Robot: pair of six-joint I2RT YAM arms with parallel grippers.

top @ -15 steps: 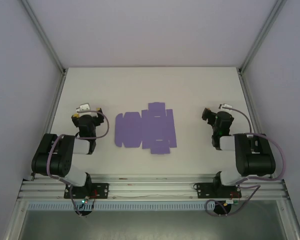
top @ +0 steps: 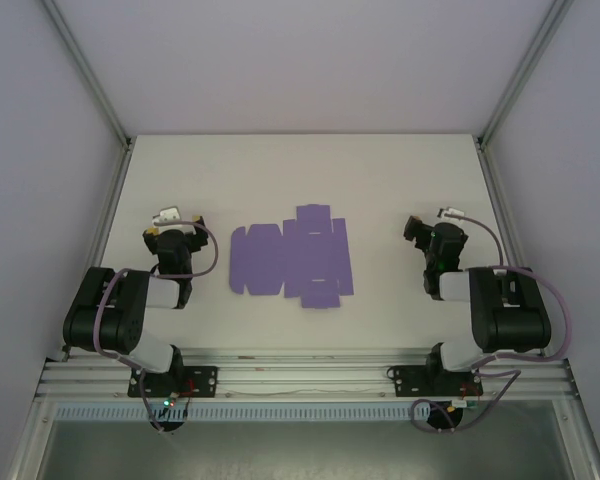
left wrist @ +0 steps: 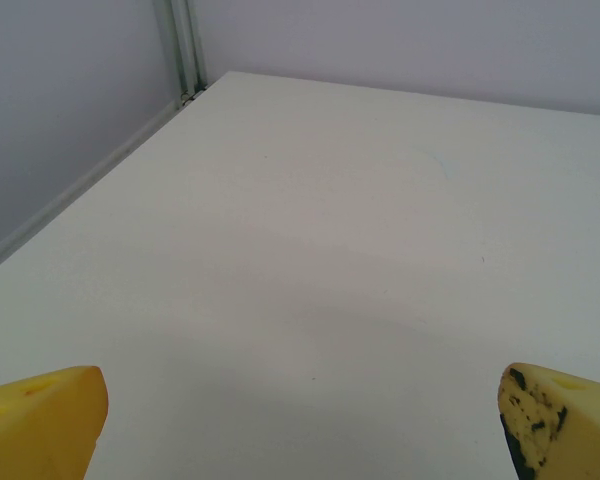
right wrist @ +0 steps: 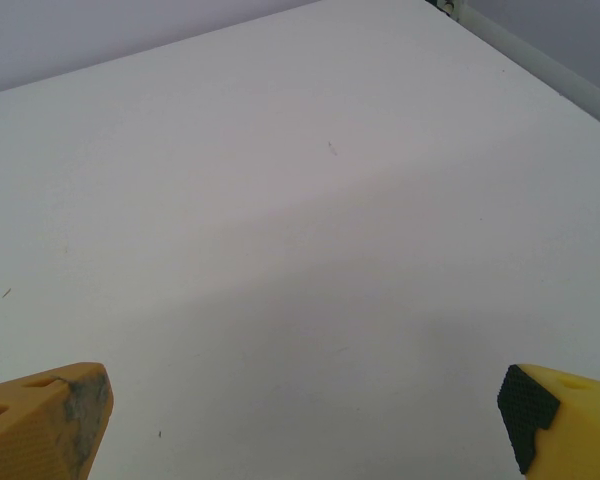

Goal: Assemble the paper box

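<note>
Big picture first: white surface (top: 380, 180), boxed in by pale walls (top: 40, 150), carrying just the paper box (top: 290, 260) as a flat purple die-cut sheet. Lying flat roughly mid-surface, between the two arms, flaps and tabs all splayed out, no fold raised as far as visible. Looks like square one for the assembly.

Long axis of the sheet: running left-right, parallel to the near edge, rounded end flap toward the left arm (top: 120, 315), squarer tabbed end toward the right arm (top: 500, 315).

Now the key bit. Over to the left fingers (left wrist: 42, 425): spread wide, holding nothing, aimed at the far side over bare surface. Same story for the right fingers (right wrist: 42, 420): spread wide, empty, facing bare surface. So not ahead of either pair, but off to the side: to the right of the left pair, to the left of the right pair, about level with both from above.

Sitting closer to the left pair, near but not touching; noticeably further from the right. Probably calls for swinging inward rather than reaching forward, left side with the shorter trip to that rounded flap. Guessing here, though.
</note>
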